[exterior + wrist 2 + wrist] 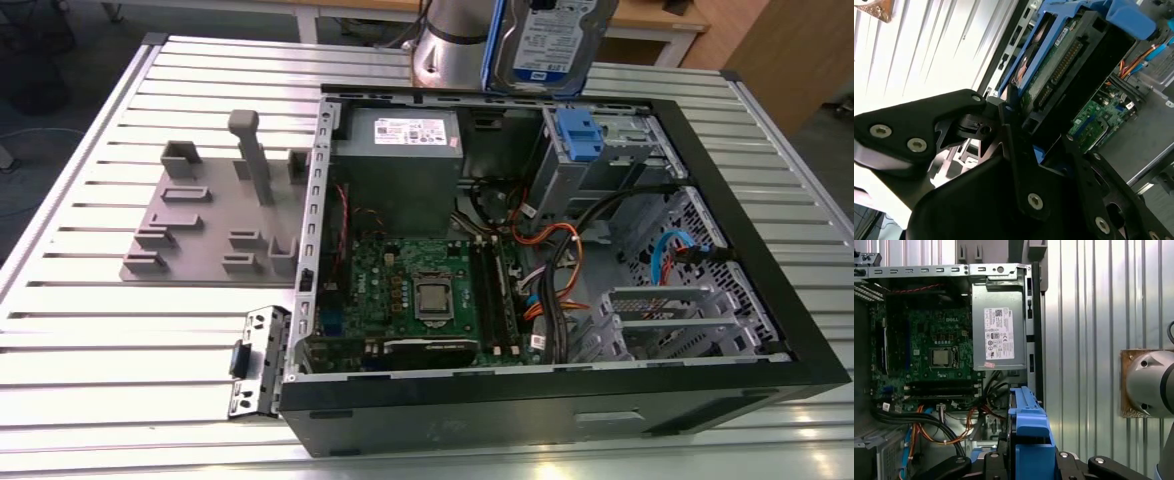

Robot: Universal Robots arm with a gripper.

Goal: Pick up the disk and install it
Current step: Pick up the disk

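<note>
Now we see the disk up in the air and upright, with its label turned toward the exterior view. It hangs over the farther edge of the open case. The gripper holds it. In the second wrist view the black fingers press on the blue bracket from both sides, and the green board of the disk shows between them. In the first wrist view the bracket stands out from the gripper, over the case and near the grey power supply.

Inside the case we see the motherboard, orange and black cables and a small blue clip on a drive bay, just below the disk in the exterior view. The case stands on the ribbed tabletop. A grey fixture lies on the tabletop, at the exterior view's left of the case. The arm rises behind the case.
</note>
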